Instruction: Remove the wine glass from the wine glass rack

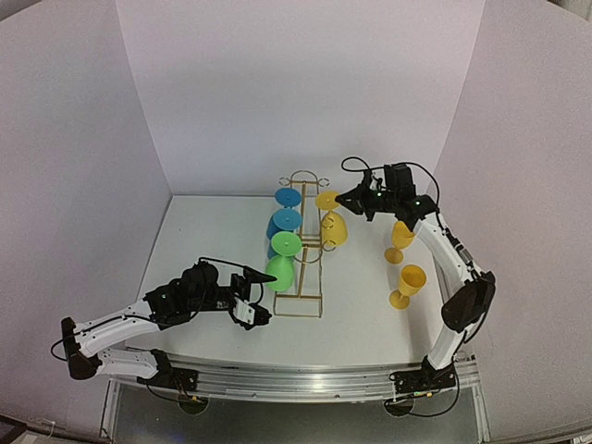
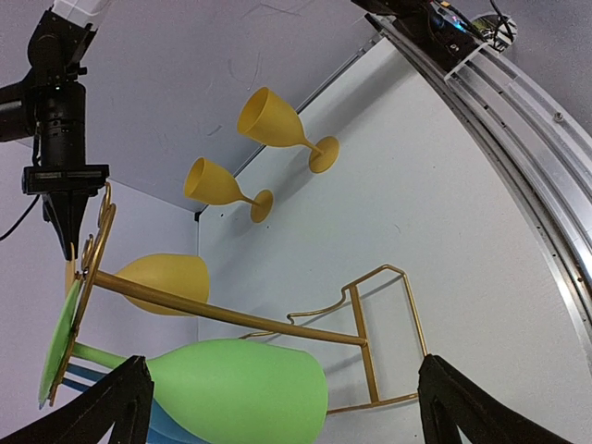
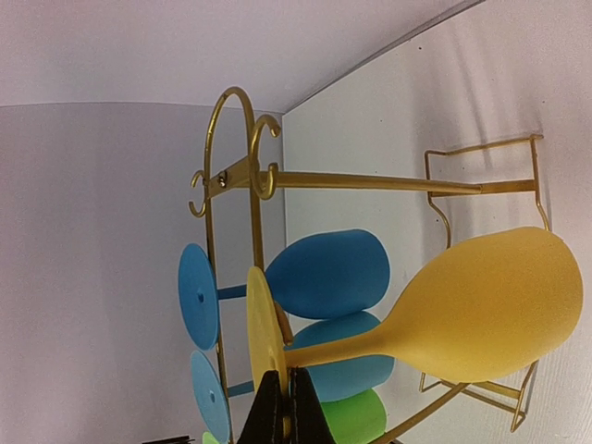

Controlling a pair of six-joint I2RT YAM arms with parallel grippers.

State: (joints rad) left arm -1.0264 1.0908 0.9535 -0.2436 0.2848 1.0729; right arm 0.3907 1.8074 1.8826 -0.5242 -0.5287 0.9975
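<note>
The wine glass [image 3: 481, 310] (the yellow one) hangs on the right side of the wine glass rack [image 3: 370, 182], near its far end. The right arm rises from its base, bends at the elbow and reaches left to the rack. The right claw [image 3: 287, 407] is clamped on the rim of the glass's foot, a grip only the right wrist view shows clearly. The left arm lies low across the tabletop [image 1: 361, 314], with the left claw [image 1: 257, 294] spread wide near a green glass [image 1: 280, 273]. The top view alone shows both arms in full.
</note>
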